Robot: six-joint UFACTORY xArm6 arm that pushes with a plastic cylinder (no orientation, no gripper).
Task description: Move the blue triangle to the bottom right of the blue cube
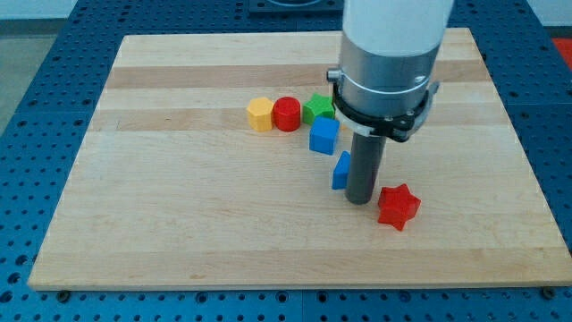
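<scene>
A robotics lab bench: my arm point(389, 54) stands over a pale wooden board point(179, 224) laid on a blue perforated metal table point(36, 107), the gridded mounting surface typical of a test rig, not a home.

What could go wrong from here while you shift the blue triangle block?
My tip sits against the view's right side of the blue triangle block, so pushing on might drive it left, away from the goal. The red star-shaped block lies close by and could get knocked. The blue cube could be nudged too.
</scene>
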